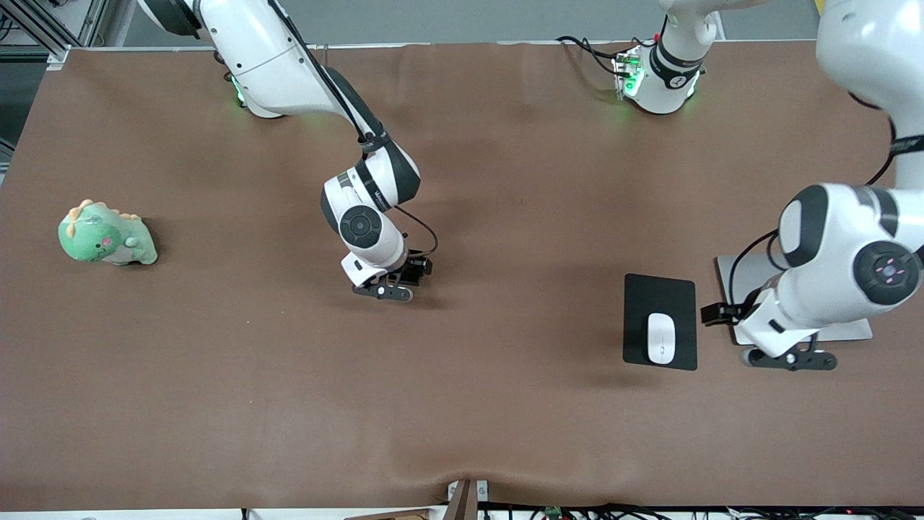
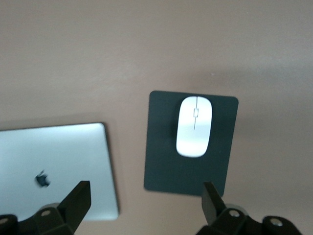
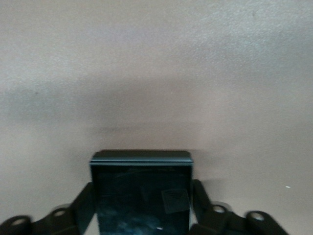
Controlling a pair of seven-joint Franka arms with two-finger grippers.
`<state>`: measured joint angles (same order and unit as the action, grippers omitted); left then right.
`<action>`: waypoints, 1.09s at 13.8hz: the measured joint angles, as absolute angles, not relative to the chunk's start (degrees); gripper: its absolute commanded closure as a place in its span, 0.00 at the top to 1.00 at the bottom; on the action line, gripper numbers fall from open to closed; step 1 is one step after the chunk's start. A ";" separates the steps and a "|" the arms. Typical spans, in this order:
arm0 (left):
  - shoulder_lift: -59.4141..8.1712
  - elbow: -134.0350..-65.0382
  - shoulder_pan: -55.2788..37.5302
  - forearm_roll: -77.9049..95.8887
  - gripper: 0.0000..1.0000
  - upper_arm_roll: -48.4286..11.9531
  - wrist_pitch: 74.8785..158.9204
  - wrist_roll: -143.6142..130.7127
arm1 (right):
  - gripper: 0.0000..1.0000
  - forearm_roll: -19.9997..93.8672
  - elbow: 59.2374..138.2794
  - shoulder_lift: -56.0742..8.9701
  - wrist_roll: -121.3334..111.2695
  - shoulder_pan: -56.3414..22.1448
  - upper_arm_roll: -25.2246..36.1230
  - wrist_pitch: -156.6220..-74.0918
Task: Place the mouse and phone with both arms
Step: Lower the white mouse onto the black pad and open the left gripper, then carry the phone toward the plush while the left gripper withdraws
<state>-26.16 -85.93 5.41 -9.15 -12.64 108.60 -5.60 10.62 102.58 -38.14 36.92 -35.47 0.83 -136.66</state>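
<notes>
The white mouse (image 1: 660, 337) (image 2: 194, 126) lies on a black pad (image 1: 660, 292) (image 2: 161, 166) toward the left arm's end of the table. My left gripper (image 1: 790, 359) (image 2: 146, 191) hangs open and empty beside the pad, over the edge of a silver laptop. The black glossy phone (image 3: 142, 188) sits between the fingers (image 3: 199, 193) of my right gripper (image 1: 384, 291) (image 3: 143, 196), which is closing on its two sides, low over the middle of the table. The front view hides the phone under that hand.
A closed silver laptop (image 1: 837, 331) (image 2: 54, 161) lies beside the pad, partly under the left arm. A green dinosaur plush (image 1: 107, 235) sits toward the right arm's end of the table. A brown mat (image 1: 505, 419) covers the table.
</notes>
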 measured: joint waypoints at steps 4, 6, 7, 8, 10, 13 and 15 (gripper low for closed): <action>-19.29 -85.93 5.42 -9.15 1.00 -12.89 101.99 -5.60 | 0.00 10.65 101.73 -37.98 37.07 -34.98 1.58 -131.70; -16.45 -85.92 5.40 -8.91 1.00 -13.19 99.99 -5.59 | 0.00 10.65 101.39 -37.53 37.07 -34.39 2.00 -129.18; -15.16 -85.91 5.39 -8.40 1.00 -13.31 98.89 -5.59 | 0.00 10.64 101.41 -37.13 37.03 -34.15 2.43 -128.55; -13.92 -85.91 5.39 -7.69 1.00 -13.39 97.67 -5.56 | 0.00 10.63 101.67 -36.62 36.76 -33.93 2.98 -127.97; -11.83 -85.94 5.36 -6.50 1.00 -13.47 95.27 -5.35 | 0.00 10.60 103.22 -35.33 34.88 -33.41 4.54 -127.38; -9.74 -86.01 5.21 -6.00 1.00 -13.48 92.60 -3.88 | 0.00 9.67 108.17 -32.74 30.76 -31.62 6.84 -127.71; -8.55 -86.03 4.99 -5.43 1.00 -12.17 90.80 -0.85 | 0.00 9.02 111.57 -31.01 27.65 -29.22 7.23 -128.66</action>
<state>-8.55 -86.03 4.99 -5.43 -12.17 90.80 -0.85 9.02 111.57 -31.01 27.65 -29.22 7.23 -128.66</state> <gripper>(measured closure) 0.000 0.203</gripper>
